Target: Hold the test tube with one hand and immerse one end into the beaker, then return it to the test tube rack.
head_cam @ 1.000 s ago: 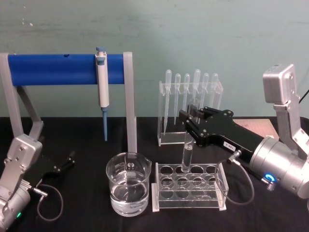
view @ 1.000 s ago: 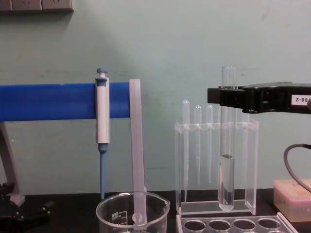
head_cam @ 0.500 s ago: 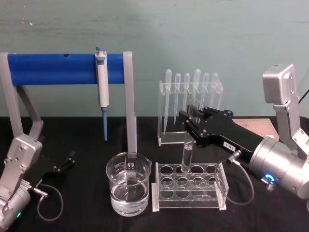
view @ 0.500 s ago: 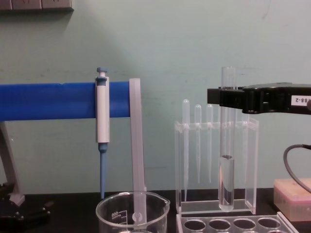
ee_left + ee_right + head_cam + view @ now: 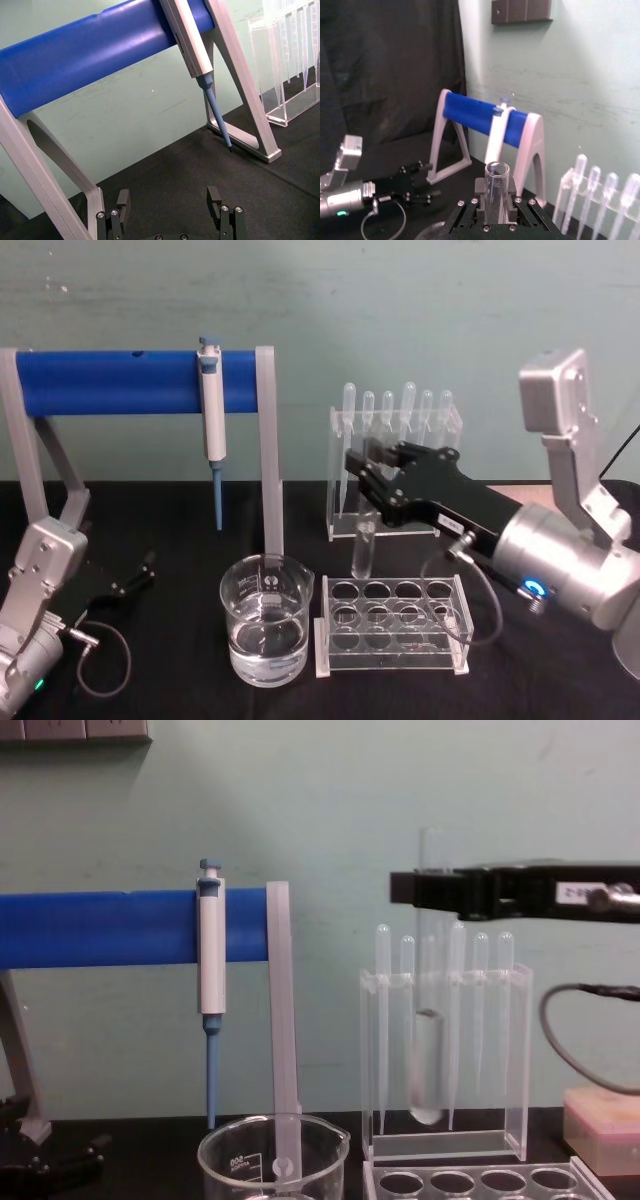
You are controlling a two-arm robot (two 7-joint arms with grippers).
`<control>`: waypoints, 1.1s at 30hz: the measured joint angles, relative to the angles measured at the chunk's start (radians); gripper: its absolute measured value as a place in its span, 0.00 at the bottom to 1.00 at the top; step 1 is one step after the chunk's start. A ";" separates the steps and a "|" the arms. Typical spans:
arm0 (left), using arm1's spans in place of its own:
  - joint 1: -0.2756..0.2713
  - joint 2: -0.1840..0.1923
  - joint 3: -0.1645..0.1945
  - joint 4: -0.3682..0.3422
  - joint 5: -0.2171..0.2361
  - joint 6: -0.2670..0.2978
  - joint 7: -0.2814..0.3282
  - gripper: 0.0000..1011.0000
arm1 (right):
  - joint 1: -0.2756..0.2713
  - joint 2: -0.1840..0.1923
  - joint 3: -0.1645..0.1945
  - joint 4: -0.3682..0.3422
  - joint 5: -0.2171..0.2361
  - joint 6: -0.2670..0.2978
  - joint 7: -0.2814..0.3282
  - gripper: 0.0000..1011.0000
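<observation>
Black bench (image 5: 170, 530), glassware set out.
Beaker (image 5: 262, 610) down-left of the right gripper (image 5: 362, 465), tube rack (image 5: 395, 655) beneath it, pipette stand (image 5: 340, 525) behind.

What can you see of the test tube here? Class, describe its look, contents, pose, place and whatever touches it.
The test tube is a clear glass cylinder with a round bottom and an open rimmed top. Clear liquid fills its lower part. It hangs upright, clamped near its top between the jaws of the right gripper. Its bottom is above the rack, touching none of it, to the right of the beaker.
</observation>
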 joint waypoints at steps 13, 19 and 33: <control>0.000 0.000 0.000 0.000 0.000 0.000 0.000 0.99 | 0.105 -0.069 -0.091 0.048 -0.030 0.008 0.012 0.23; 0.000 0.000 0.000 0.000 0.000 0.000 0.000 0.99 | 0.133 -0.096 -0.124 0.076 -0.050 0.006 0.019 0.23; 0.000 0.000 0.000 0.000 0.000 0.000 0.000 0.99 | 0.143 -0.147 -0.169 0.147 -0.090 -0.035 0.032 0.23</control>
